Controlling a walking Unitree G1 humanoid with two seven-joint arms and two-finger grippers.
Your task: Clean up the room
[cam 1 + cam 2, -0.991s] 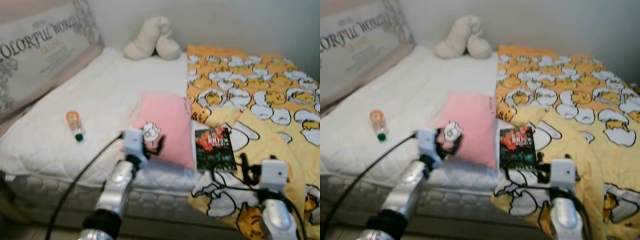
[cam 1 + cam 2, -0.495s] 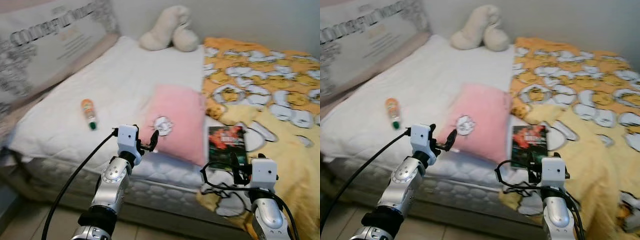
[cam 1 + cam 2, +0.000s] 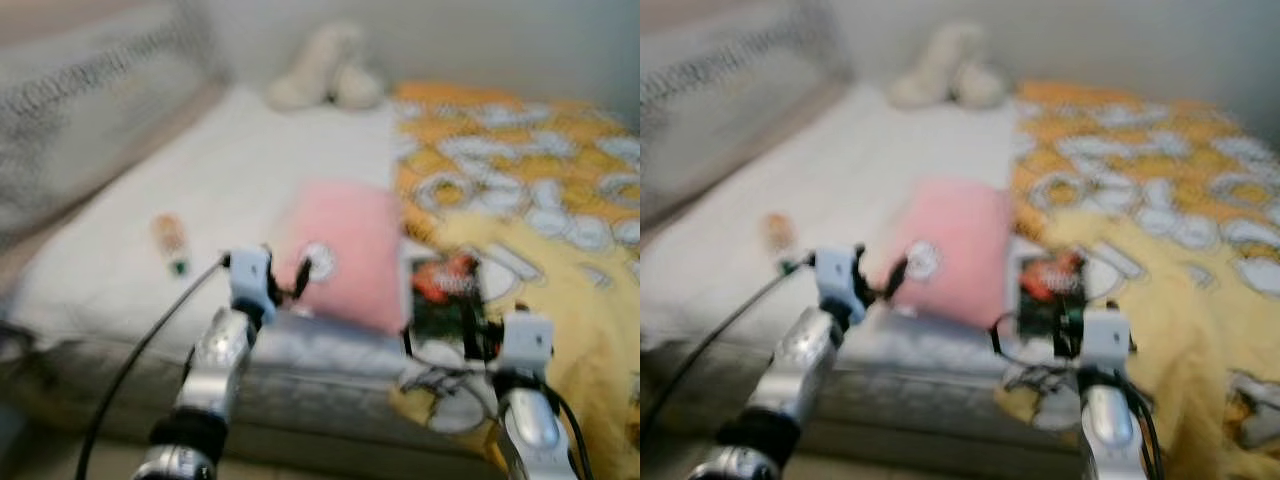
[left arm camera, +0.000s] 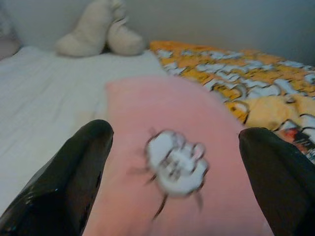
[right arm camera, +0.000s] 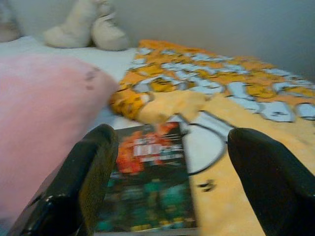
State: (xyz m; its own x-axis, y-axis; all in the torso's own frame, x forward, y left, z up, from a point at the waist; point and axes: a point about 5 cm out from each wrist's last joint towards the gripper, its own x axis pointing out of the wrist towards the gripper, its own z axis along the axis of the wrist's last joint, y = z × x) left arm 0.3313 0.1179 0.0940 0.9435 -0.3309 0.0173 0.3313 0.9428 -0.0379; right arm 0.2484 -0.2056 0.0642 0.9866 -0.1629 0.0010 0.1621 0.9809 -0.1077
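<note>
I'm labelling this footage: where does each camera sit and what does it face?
Eye views: on the head, looking down at the bed; both arms show, left gripper and right gripper.
Left wrist view: along open fingers at the pink pillow.
Right wrist view: along open fingers at the book.
Shared: pillow, book, yellow blanket, plush toy.

The picture is blurry. There is a bed (image 3: pixel 130 250) with a white cover. A pink pillow (image 3: pixel 345 255) lies near the front edge, and it has a small white patch on it. Just to its right lies a dark book (image 3: pixel 447 297) with red on top. A yellow blanket (image 3: pixel 545 200) with white shapes covers the right side. A small orange bottle (image 3: pixel 170 241) lies on the white part, well away from the pillow. A cream soft toy (image 3: pixel 325 80) sits at the far end by the wall. The left gripper (image 3: pixel 296 280) hangs at the pillow's near edge with its fingers apart. The right gripper (image 3: pixel 475 325) hangs at the book's near edge
</note>
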